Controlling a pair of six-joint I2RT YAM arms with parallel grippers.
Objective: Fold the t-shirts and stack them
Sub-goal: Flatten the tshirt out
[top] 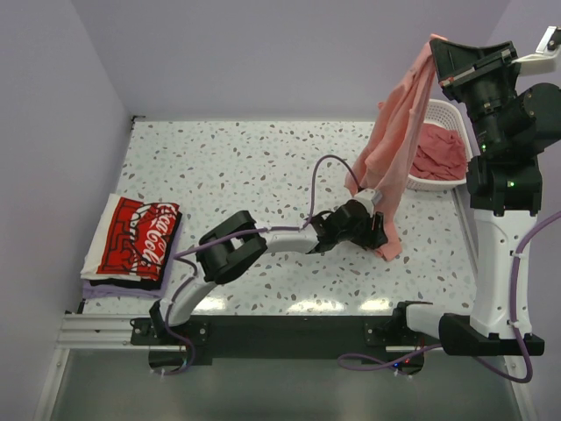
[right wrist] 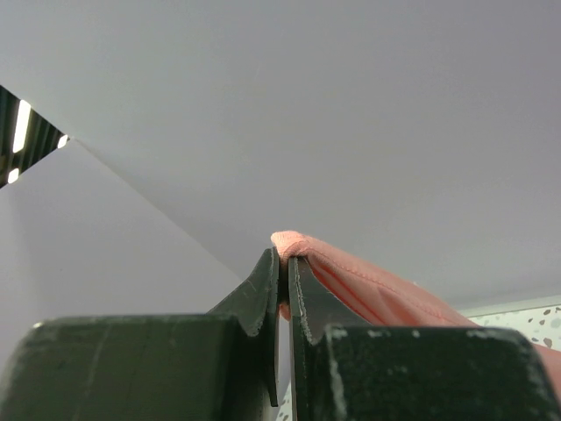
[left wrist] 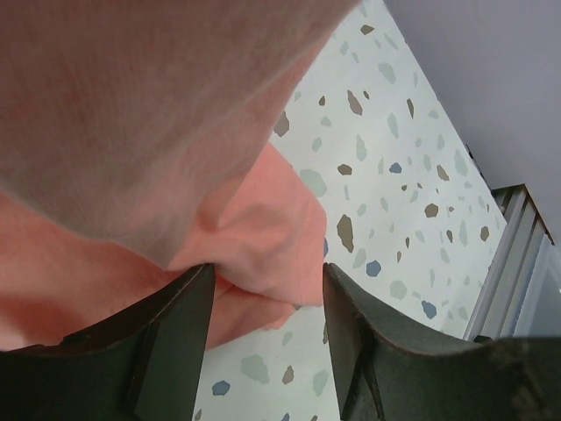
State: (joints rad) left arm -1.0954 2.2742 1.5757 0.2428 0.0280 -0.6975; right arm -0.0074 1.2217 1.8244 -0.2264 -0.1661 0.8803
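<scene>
High on the right, our right gripper (right wrist: pixel 283 256) pinches the hanging pink t-shirt (top: pixel 396 132); our left gripper (left wrist: pixel 267 274), jaws apart, should next clamp its lower edge.

Limp salmon-pink t-shirt (top: pixel 396 140), aloft

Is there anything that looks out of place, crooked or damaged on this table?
Nothing looks spilled or damaged. The salmon-pink cloth t-shirt hangs bunched from the shut right gripper, its lower part at the open left gripper. The folded white t-shirt with red print lies neatly on a pale purple one.
</scene>
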